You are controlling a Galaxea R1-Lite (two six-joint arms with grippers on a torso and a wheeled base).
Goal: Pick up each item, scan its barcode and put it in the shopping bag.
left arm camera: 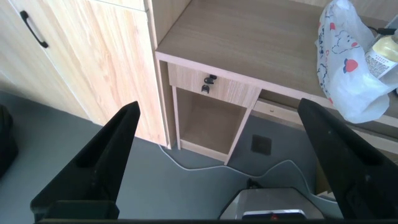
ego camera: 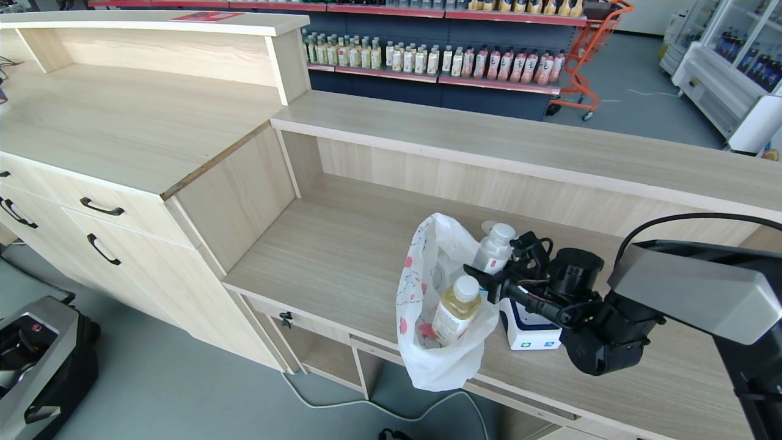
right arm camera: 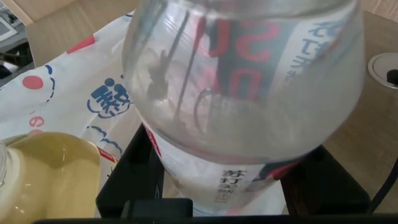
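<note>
Two bottles make up the task as far as these views show.

The first, a yellow-drink bottle (ego camera: pixel 457 307) with a white cap, stands inside the shopping bag (ego camera: pixel 427 348). The bag sits open at the front edge of the counter (ego camera: pixel 330 256). I judge this item finished.

The second, a clear bottle (ego camera: pixel 493 249), is pinched by its body between the two fingers of my right gripper (ego camera: pixel 502 260). I hold it roughly upright, in the bag's mouth at its back right, near a white and blue box (ego camera: pixel 530 331). I take that box for the scanner. It stands on the counter just beside the bag. Whether the barcode has been read cannot be told from here; the bottle's label faces my wrist camera, not plainly the box.

My left gripper (left arm camera: pixel 221 165) holds nothing. Its fingers are spread wide, and it hangs high over the floor, well apart from the bag, facing the open cabinet under the counter.

What is left, in my judgement, is to present the clear bottle to the box if it is unscanned, then lower it into the bag and release it beside the first bottle.
</note>
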